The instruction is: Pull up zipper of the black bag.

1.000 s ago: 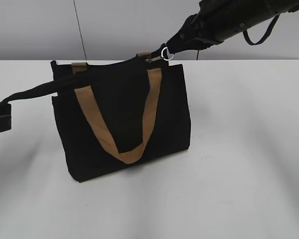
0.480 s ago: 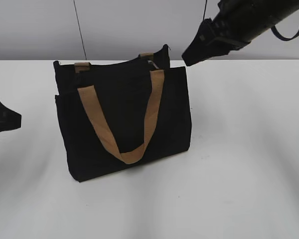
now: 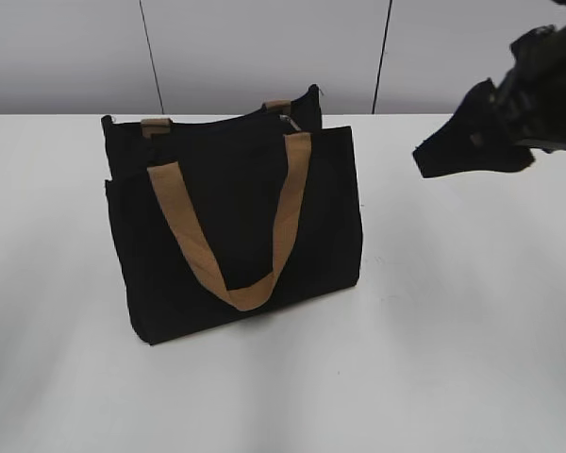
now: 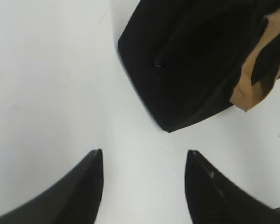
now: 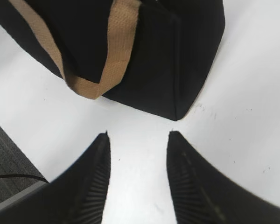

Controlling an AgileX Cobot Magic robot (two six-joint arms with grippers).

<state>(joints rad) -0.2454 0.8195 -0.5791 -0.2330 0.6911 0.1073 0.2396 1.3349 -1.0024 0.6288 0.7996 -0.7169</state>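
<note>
The black bag stands upright on the white table, its tan strap handle hanging down the front. The zipper shows as a small silvery tab at the top edge near the right end. My right gripper hovers to the right of the bag, apart from it, open and empty. The bag also shows in the right wrist view. My left gripper is open and empty over bare table, short of the bag's end; it is out of the exterior view.
A grey wall with vertical seams runs behind the table. In the right wrist view the table's edge and a dark grey floor show at lower left.
My right gripper let go of the zipper tab and moved right and down, away from the bag. My left gripper let go of the bag's black strap and withdrew out of the exterior view.
</note>
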